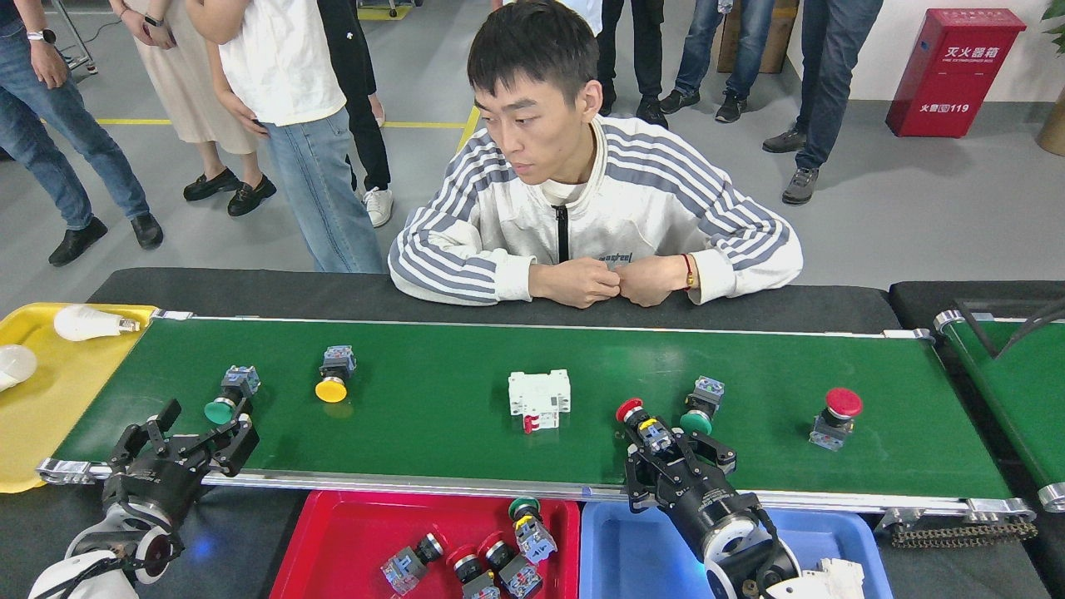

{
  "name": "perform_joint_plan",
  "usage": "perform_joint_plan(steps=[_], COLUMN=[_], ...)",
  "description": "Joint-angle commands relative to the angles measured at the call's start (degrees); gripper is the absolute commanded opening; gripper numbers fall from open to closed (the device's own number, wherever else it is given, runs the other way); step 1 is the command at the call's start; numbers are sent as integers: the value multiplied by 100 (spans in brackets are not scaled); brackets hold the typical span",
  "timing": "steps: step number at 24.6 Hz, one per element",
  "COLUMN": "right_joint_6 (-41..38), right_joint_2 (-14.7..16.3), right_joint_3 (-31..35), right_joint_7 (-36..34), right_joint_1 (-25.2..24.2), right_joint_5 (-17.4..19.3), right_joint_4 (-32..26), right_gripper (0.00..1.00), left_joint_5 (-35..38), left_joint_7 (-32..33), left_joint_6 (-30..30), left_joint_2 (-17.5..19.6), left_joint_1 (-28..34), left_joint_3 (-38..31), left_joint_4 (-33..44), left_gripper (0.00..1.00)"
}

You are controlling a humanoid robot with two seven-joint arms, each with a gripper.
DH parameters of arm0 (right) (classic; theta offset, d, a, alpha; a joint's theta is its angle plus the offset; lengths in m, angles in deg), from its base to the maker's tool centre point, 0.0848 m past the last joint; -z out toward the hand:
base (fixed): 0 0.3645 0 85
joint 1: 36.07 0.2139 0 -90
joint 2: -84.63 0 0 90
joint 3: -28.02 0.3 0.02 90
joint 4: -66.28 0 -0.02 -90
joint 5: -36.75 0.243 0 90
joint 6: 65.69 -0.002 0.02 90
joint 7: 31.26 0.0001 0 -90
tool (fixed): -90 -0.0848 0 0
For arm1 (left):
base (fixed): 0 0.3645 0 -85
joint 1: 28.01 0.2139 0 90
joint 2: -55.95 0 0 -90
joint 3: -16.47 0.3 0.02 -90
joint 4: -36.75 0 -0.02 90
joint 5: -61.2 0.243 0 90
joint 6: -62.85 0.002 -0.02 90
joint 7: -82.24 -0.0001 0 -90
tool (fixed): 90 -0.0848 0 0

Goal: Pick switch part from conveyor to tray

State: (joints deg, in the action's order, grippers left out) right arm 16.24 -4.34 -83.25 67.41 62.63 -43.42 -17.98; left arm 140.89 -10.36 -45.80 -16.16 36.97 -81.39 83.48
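Switches [331, 376] on conveyor [466, 399]: five; breaker [539, 399]: one.

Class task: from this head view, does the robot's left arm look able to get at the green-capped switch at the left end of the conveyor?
Probably yes: the left gripper is open just short of the green-capped switch, with only bare conveyor between them.

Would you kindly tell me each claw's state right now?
Left claw: open, holding nothing.
Right claw: closed on the red switch part, gripping it.
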Motion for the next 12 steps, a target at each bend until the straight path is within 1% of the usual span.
perform_joint_plan(steps=[1,2,3,4,5,7,9,10,11,12], right_joint_6=[-529,-749,-1030,-1127,-1180,-1224,-1215,-1215,-1207,-1198], right_joint_2=[-41,-50,-85,-147,-244,-261,-296,-314,-323,-323], right_joint_3=[-289,-439,-703,-888,-1107,-1371,-1424,-1397,-1371,-1318], right_joint_7=[-58,-58,-49,-49,-40,-49,-49,-49,-49,-58], right_joint_1=[-141,-194,-220,-220,-211,-202,-194,-185,-176,-176], right_joint_5=[10,19,19,10,1,1,1,19,45,63], right_joint_4=[-380,-494,-582,-591,-582,-565,-565,-573,-591,-626], right_gripper=[10,10,19,48,100,100,100,100,100,100], left_joint_5=[20,29,29,29,29,29,29,20,20,20], left_joint_7=[-100,-127,-162,-197,-232,-267,-276,-294,-346,-417], left_joint_6=[247,344,423,441,467,678,872,924,933,933], left_joint_2=[161,205,249,267,284,275,267,267,275,284], left_joint_1=[-372,-469,-574,-627,-662,-662,-671,-671,-662,-662], left_joint_3=[-5,4,92,171,259,356,505,575,593,593], left_joint_4=[-392,-595,-823,-920,-1017,-1184,-1333,-1368,-1386,-1403], left_gripper=[92,89,83,78,72,71,69,65,58,49])
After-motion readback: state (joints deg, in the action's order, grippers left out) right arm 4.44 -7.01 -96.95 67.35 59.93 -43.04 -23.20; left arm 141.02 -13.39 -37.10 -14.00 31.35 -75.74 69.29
